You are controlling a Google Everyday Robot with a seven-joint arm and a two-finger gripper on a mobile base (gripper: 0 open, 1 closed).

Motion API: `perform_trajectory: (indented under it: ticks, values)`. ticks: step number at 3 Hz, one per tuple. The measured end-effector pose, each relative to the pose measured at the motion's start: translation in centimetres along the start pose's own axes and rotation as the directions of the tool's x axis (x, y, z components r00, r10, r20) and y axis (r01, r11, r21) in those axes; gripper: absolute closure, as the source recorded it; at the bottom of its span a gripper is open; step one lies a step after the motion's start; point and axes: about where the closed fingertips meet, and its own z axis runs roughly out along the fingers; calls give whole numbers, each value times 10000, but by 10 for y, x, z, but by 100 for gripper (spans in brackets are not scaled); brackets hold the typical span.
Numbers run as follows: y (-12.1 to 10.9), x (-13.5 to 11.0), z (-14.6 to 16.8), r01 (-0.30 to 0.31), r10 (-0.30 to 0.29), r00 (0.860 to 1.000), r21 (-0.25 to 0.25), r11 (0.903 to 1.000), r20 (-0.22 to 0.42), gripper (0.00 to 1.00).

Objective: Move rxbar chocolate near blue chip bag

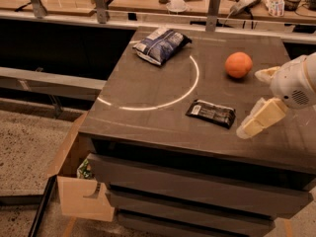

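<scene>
Plainly, the gripper (252, 102) hangs at the right edge of the frame, low over the table (148, 88), its two pale fingers (259, 118) spread wide and holding nothing. The lower finger slants down and left, its tip just beside the right end of the chocolate bar (211, 113) but not touching it. The bar lies flat to the gripper's left, long axis running left to right and dipping slightly toward the right, white label at the far end. An orange (239, 64) sits just above and left of the upper finger. The blue chip bag (161, 44) rests well apart, toward upper centre. The arm enters from the right, wrist tilted downward.
</scene>
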Motion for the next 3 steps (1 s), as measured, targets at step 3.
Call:
perform_trajectory:
  ticks: [3]
  values:
    - [5,2,58,-228,248,9984,-400,9989,509,4]
